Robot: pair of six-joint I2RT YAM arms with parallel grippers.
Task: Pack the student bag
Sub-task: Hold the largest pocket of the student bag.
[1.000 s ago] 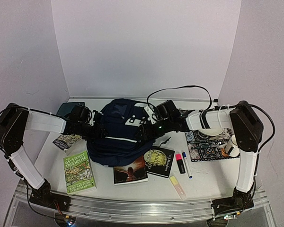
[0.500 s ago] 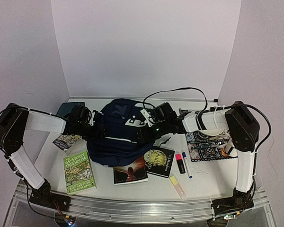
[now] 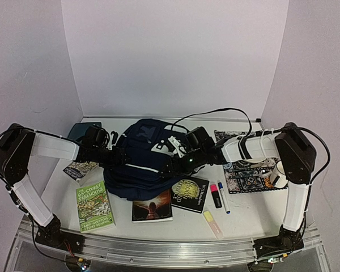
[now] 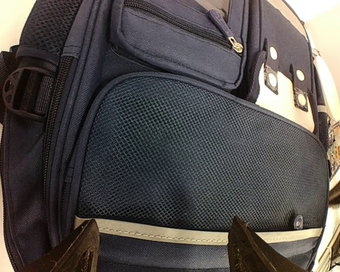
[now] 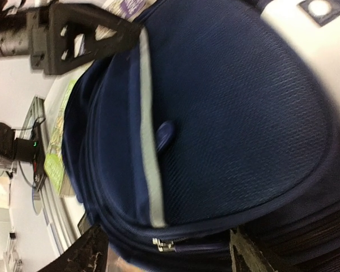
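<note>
So the backpack [image 3: 140, 164] is lying in the middle of the table [image 3: 243, 211], right between both arms. The left gripper [image 3: 122, 158] is at its left side, fingers spread wide over the mesh pocket. The right gripper [image 3: 170, 166] is at the right side, fingers apart too. A green book [image 3: 94, 205] lies near the front.

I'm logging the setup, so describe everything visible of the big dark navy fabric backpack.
The dark navy fabric backpack lies front-up on the white table. It shows a mesh pocket, pale stripe, zipped-shut pouch, white patches with eyelets, a black side buckle. The left gripper and right gripper sit at its sides, jaws open.
</note>
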